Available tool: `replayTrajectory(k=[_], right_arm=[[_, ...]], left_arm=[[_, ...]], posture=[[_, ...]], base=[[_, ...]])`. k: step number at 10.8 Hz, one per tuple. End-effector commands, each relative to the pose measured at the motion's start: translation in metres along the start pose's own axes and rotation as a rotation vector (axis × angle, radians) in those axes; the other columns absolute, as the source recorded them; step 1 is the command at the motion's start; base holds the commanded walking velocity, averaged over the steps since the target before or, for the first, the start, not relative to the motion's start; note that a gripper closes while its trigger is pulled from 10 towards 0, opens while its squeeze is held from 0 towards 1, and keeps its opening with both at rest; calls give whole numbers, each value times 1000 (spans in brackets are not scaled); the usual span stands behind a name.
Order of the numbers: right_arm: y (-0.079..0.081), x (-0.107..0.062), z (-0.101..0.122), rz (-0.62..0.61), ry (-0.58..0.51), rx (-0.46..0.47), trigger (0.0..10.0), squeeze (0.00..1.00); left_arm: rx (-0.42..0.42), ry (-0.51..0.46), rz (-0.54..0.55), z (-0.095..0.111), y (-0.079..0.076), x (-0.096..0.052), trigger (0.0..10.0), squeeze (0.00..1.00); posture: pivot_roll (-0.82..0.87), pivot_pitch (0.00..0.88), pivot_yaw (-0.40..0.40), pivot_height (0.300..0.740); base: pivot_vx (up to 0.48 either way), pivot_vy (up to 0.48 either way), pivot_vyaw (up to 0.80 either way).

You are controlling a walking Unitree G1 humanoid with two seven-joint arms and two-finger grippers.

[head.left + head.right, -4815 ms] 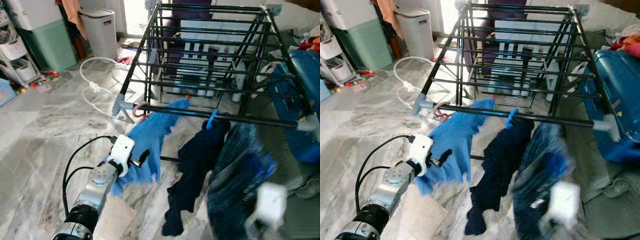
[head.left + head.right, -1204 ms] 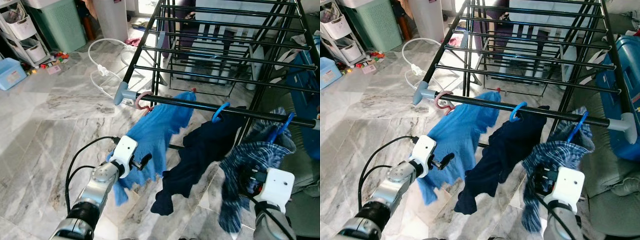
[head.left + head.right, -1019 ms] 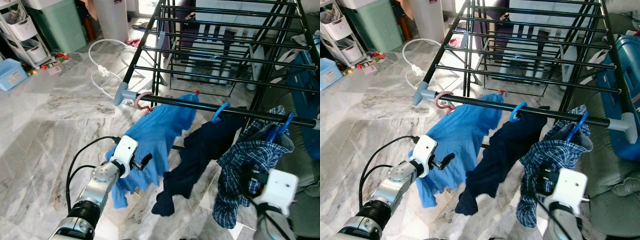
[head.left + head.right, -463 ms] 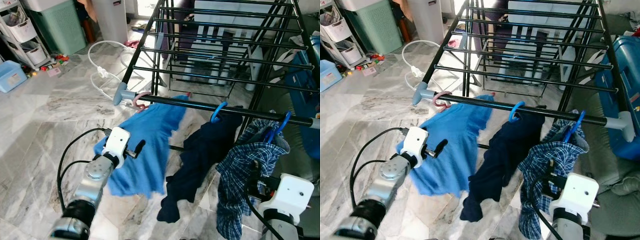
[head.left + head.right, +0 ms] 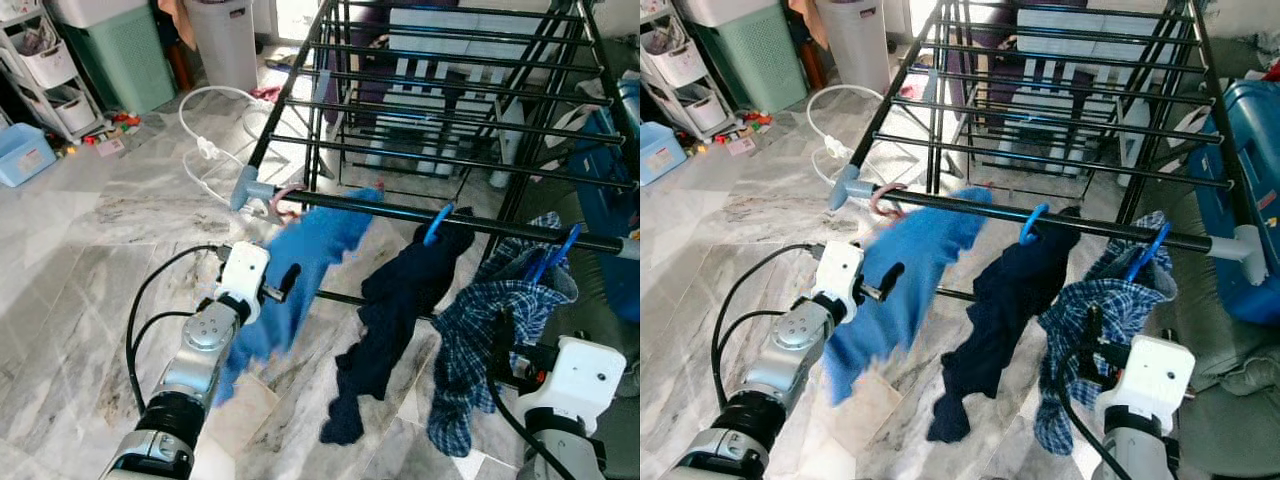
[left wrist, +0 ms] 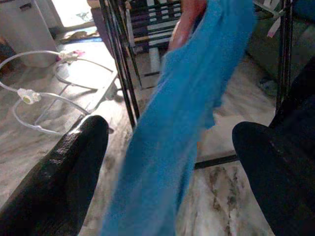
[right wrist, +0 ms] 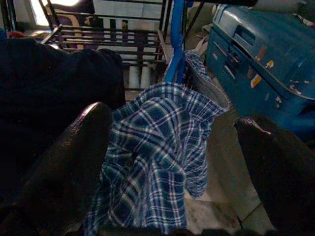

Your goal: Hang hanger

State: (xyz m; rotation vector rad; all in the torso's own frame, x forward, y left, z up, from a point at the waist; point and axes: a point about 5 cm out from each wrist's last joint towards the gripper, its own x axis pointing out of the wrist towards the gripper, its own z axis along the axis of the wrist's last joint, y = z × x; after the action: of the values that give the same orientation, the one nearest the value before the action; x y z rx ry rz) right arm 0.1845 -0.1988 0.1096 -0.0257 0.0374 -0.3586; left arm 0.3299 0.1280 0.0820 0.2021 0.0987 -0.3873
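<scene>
A black rack (image 5: 440, 120) fills the upper centre and right of the head views, standing on a marble floor (image 5: 80, 260). Three garments hang from its front bar (image 5: 450, 216): a blue shirt (image 5: 300, 270) on a pink hanger (image 5: 883, 199) at the bar's left end, a navy garment (image 5: 395, 300) on a light-blue hanger (image 5: 1033, 222) in the middle, and a plaid shirt (image 5: 480, 340) on a blue hanger (image 5: 560, 252) at centre right, its hook over the bar.

The left pincer (image 5: 288, 282) sits left of centre, just beside the blue shirt; in its wrist view its fingers (image 6: 64, 172) stand wide with the cloth between them, gripping nothing. The right pincer (image 5: 1095, 345) is at lower right, close against the plaid shirt; its fingers (image 7: 74, 162) are spread wide, the shirt and hanger stem ahead of them, unheld.

A blue suitcase (image 5: 1250, 190) lies at the right edge, and a white hose (image 5: 200, 140) at upper left.
</scene>
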Motion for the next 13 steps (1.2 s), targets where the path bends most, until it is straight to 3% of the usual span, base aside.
replayTrajectory(k=[1, 11, 13], right_arm=[[1, -1, -5, 11, 23, 8, 10000, 0], [2, 4, -6, 10, 14, 22, 10000, 0], [5, 4, -6, 18, 13, 29, 10000, 0]], left_arm=[[-2, 17, 10, -3, 0, -1, 10000, 0], [1, 25, -3, -3, -7, 3, 10000, 0], [6, 16, -4, -1, -9, 5, 10000, 0]], posture=[[-20, 30, 1, 740], [-17, 27, 8, 740], [-18, 30, 10, 740]], base=[[-292, 0, 0], [-346, 0, 0], [0, 0, 0]])
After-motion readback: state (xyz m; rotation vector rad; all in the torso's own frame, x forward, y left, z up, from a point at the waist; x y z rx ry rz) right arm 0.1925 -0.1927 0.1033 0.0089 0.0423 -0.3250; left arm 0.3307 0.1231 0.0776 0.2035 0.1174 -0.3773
